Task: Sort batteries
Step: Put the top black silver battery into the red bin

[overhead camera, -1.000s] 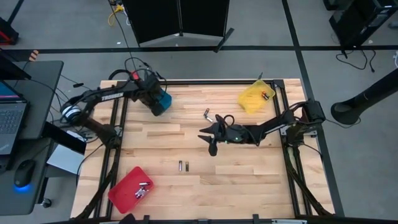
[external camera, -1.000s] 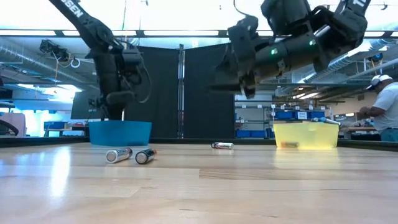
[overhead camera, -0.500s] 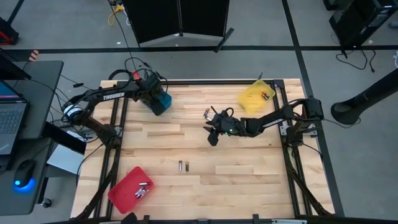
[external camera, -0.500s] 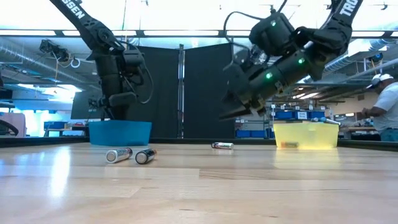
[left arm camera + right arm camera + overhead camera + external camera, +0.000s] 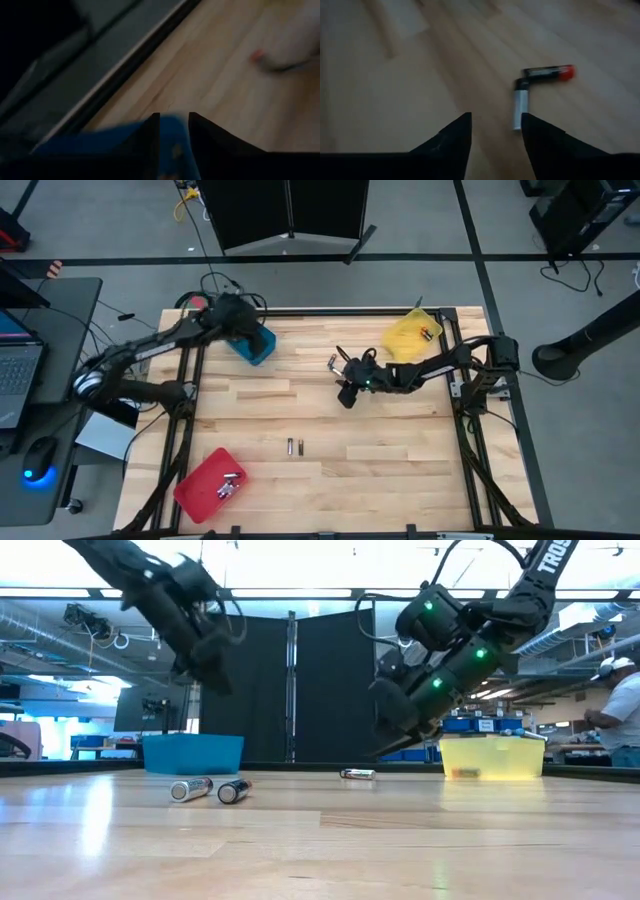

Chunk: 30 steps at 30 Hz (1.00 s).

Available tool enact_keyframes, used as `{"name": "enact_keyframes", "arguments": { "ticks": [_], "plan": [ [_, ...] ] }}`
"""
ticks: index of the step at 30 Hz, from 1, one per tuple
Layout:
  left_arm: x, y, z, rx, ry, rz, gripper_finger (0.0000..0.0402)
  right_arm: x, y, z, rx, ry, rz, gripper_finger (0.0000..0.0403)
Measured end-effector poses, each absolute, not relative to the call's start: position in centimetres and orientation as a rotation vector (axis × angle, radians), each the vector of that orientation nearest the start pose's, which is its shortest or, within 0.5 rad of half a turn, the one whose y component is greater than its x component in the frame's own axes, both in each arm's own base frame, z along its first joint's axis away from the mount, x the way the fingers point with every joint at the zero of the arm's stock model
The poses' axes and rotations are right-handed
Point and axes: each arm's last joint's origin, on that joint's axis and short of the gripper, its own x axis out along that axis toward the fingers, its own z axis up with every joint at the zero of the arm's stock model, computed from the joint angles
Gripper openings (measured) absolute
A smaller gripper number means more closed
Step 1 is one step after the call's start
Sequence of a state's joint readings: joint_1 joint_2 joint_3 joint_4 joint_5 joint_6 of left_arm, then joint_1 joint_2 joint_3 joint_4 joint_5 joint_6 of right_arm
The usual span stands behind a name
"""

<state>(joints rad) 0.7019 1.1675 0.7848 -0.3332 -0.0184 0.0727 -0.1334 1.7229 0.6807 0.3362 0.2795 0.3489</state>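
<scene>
The right gripper (image 5: 347,390), fingers parted and empty, now hangs lower, nearer two batteries (image 5: 535,90). The left gripper (image 5: 173,131), slightly parted, has lifted above the blue tray (image 5: 254,346).

We see a light wooden table (image 5: 380,435) carrying a blue tray (image 5: 256,346), a yellow tray (image 5: 410,337) and a red tray (image 5: 205,480). Directly on the wood lie two batteries side by side (image 5: 294,446) near the middle, and two more (image 5: 530,92) meeting at an angle.

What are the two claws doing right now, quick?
Left claw: open, empty, over the blue tray.
Right claw: open, empty, near two batteries.
</scene>
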Motion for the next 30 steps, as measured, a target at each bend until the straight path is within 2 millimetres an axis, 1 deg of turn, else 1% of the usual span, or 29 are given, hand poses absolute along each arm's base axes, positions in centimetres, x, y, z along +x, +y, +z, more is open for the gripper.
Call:
{"name": "enact_keyframes", "arguments": {
  "ticks": [4, 7, 12, 14, 17, 19, 20, 27, 30],
  "plan": [
    [18.0, 12.6, 25.3, -0.113, 0.491, 0.541, 0.0088, 30.2, -5.7, 12.1, 0.221, 0.639, -0.553, 0.021],
    [17.7, 10.3, 25.3, -0.068, 0.357, 0.447, 0.0083, 30.1, -6.4, 12.0, 0.224, 0.641, -0.572, 0.0219],
    [17.1, 6.8, 25.2, -0.01, 0.188, 0.29, 0.0082, 30.1, -6.7, 11.9, 0.25, 0.646, -0.542, 0.0211],
    [16.9, 5.8, 25.2, -0.017, 0.151, 0.256, 0.0082, 30.2, -6.7, 11.9, 0.253, 0.642, -0.531, 0.0203],
    [16.8, 4.7, 25.4, -0.026, 0.121, 0.209, 0.0082, 30.3, -6.6, 11.6, 0.251, 0.643, -0.52, 0.0193],
    [16.9, 4.1, 25.5, -0.024, 0.114, 0.173, 0.0082, 30.3, -6.7, 11.1, 0.251, 0.666, -0.526, 0.0189],
    [17.0, 3.9, 25.5, -0.022, 0.115, 0.16, 0.0082, 30.5, -6.8, 10.9, 0.253, 0.648, -0.526, 0.0188],
    [17.3, 2.6, 25.6, 0.017, 0.097, 0.154, 0.0082, 31.0, -7.2, 8.7, 0.265, 0.66, -0.514, 0.0188],
    [17.4, 2.2, 25.6, 0.018, 0.094, 0.153, 0.0082, 31.1, -7.3, 8.4, 0.263, 0.649, -0.531, 0.017]
  ]
}}
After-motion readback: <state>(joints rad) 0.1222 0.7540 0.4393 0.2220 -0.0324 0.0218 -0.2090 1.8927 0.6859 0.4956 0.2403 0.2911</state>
